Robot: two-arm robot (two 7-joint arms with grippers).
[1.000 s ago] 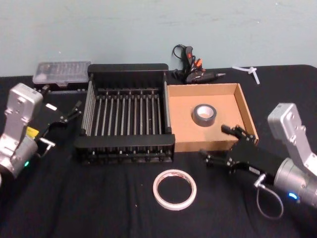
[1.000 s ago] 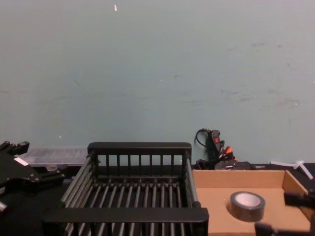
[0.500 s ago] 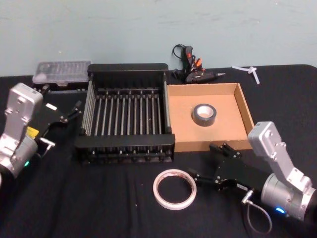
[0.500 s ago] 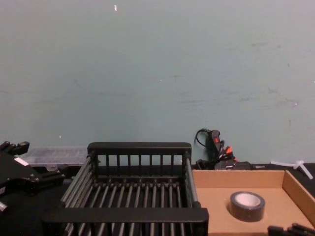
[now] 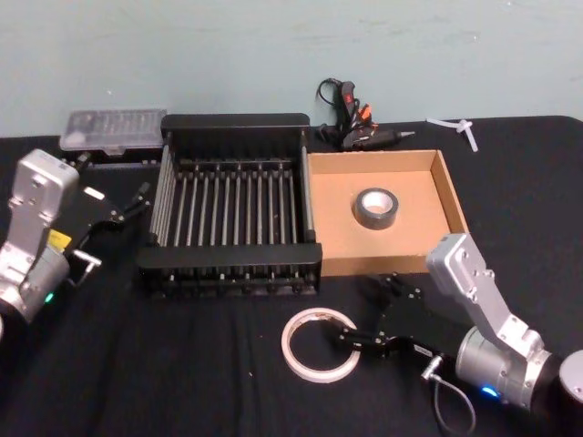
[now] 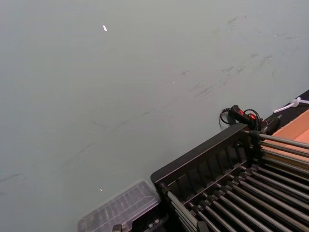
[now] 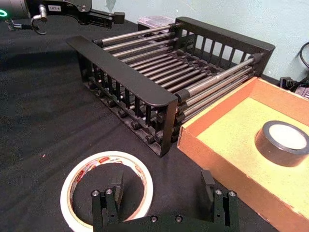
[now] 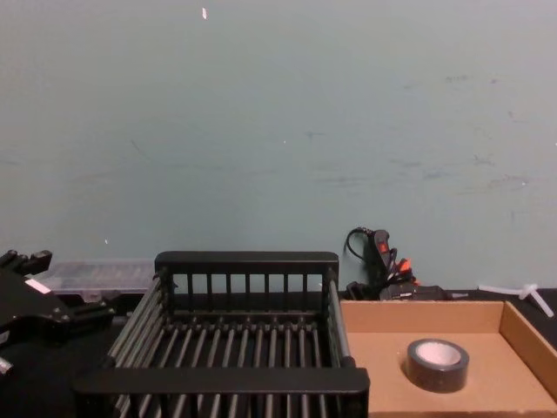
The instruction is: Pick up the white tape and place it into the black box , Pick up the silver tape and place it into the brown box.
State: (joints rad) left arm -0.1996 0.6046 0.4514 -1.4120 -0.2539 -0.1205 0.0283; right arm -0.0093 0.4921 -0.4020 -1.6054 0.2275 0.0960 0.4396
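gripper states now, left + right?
Left gripper: open, empty, parked beside the black box.
Right gripper: open, one finger inside the white tape, nothing held.

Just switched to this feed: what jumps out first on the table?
The right gripper, fingers open, sits low at the white tape lying flat on the black cloth in front of the black box, one finger over the ring's opening. The silver tape already lies in the brown box, and the left gripper is parked beside the black box's left side.
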